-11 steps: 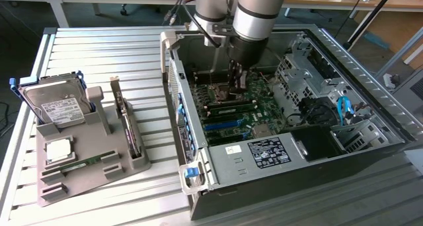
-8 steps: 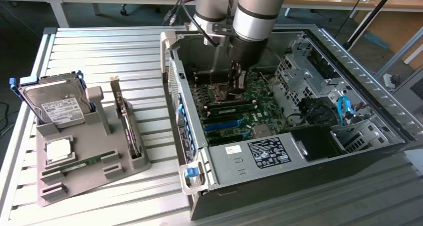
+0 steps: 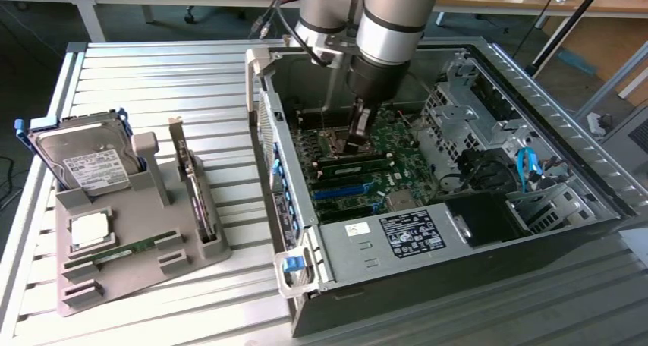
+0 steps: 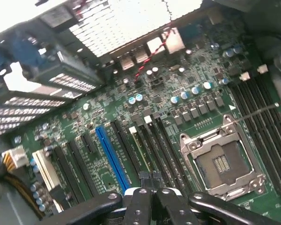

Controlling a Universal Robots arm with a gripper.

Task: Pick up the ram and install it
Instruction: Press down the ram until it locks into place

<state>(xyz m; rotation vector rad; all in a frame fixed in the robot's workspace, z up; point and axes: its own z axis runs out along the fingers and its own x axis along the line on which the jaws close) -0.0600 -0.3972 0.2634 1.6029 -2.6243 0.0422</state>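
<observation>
With its fingers pressed together, the gripper [image 3: 354,143] is held over the motherboard [image 3: 390,175], seemingly pressing a ram [image 3: 357,165] into its slot.

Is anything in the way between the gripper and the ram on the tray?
Yes. The gripper, shut, is down inside the case over the motherboard, while the ram lies on the tray outside. The case wall and the upright card on the tray stand between them.
</observation>
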